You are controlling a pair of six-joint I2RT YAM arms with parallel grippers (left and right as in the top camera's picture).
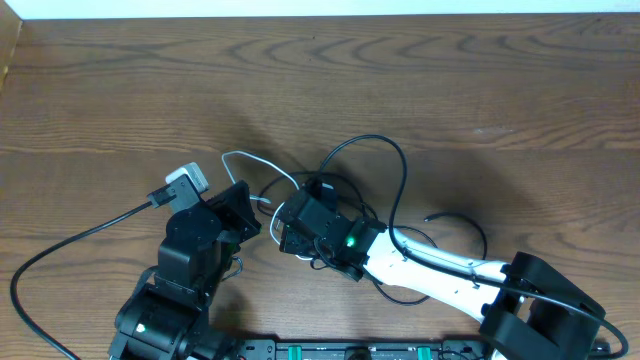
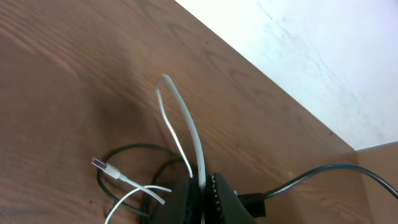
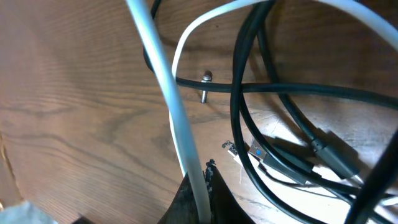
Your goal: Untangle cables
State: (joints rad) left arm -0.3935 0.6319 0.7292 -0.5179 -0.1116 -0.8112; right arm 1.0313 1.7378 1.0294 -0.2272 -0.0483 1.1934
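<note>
— Brown wood-grain worktop [image 1: 450, 80], pale wall [image 1: 300, 6] along its far edge. Where does the short thin white cable [image 2: 191, 121] sit?
— Mid-worktop, arched up off the wood. Left gripper [image 2: 204, 199] is pinched tight on it. Right gripper [image 3: 199, 196] is clamped on the same cable, just beside. Its silver plug [image 2: 98, 164] lies free on the wood.
— The two thin black cables [image 3: 252, 37]?
— Crossing the white one near the right gripper. The longer black loop [image 1: 404, 165] reaches toward the far edge.
— Step in hand?
— Judged: drawing the white cable out of the black tangle. Early; nothing looks separated yet.
— Next move?
— Probably the grippers part to draw the white length clear. It calls for a slow pull, since the plug could snag a black loop.
</note>
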